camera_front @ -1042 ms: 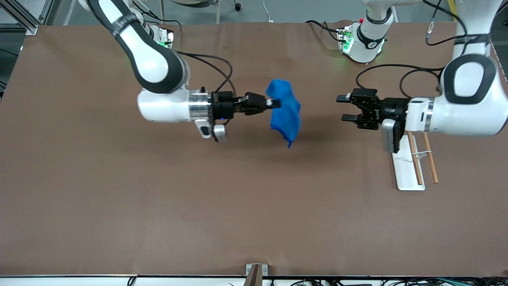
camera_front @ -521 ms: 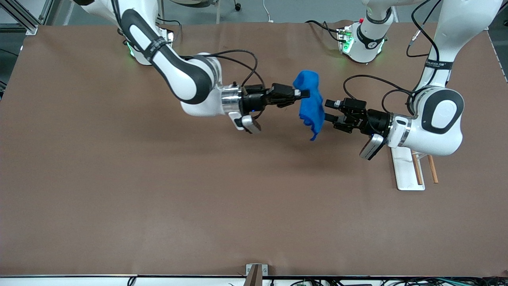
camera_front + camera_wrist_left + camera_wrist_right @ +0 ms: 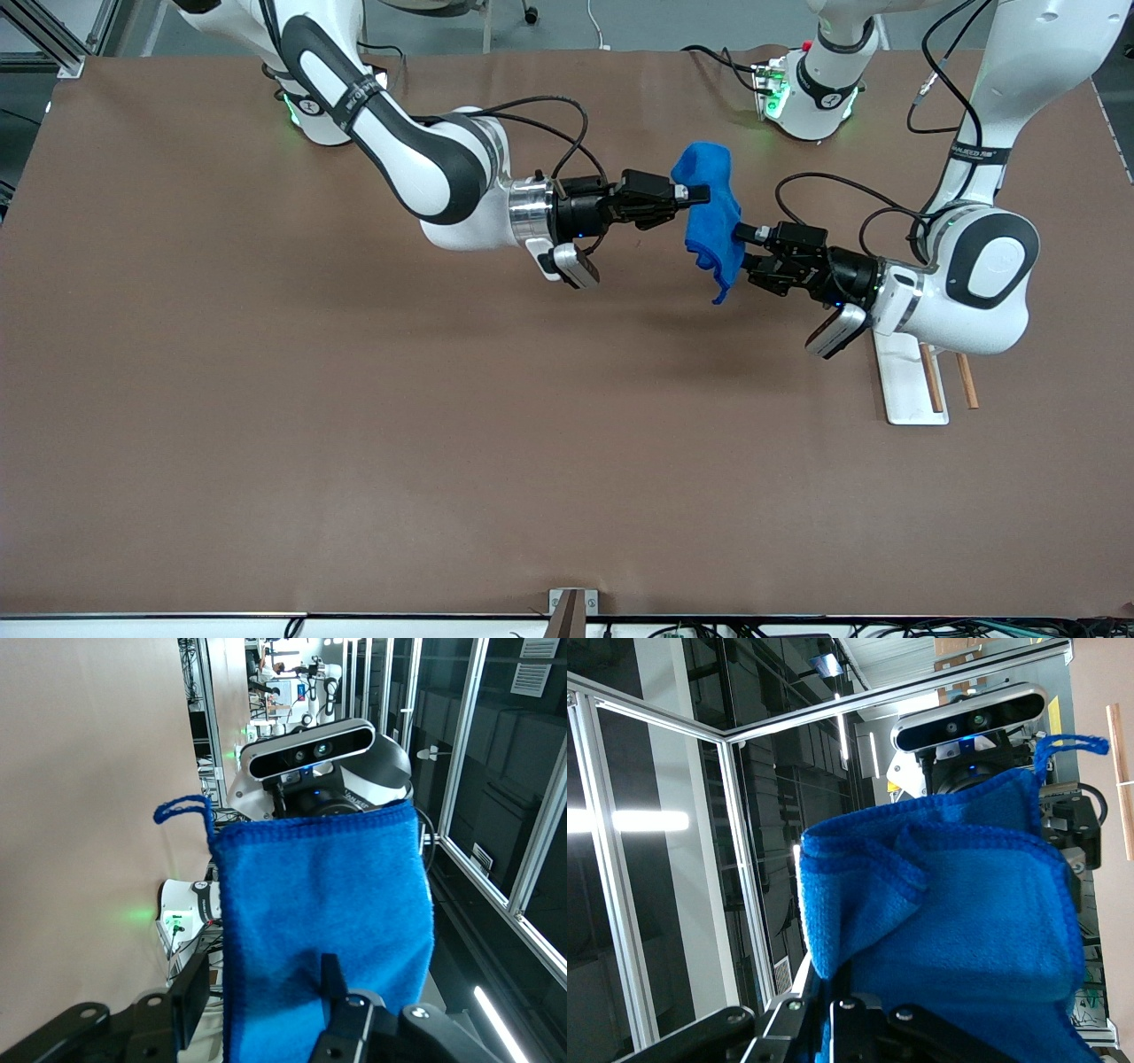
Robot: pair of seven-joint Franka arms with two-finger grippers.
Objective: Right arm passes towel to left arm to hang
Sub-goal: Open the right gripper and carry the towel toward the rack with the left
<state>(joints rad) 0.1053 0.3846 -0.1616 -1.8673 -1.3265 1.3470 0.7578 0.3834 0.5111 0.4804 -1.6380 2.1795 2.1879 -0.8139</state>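
Right gripper (image 3: 700, 193) fingers clamped on towel (image 3: 713, 223) above the bench (image 3: 354, 425). Left gripper (image 3: 742, 248) fingers apart, straddling the towel's edge, not yet clamped.

A robotics lab: two white robot arms are bolted along one edge of a wide brown table (image 3: 266, 425), with cables (image 3: 540, 115) trailing from their bases. The wrist views show aluminium-frame enclosure posts (image 3: 740, 904), dark glass panels, ceiling strip lights and more equipment racks.
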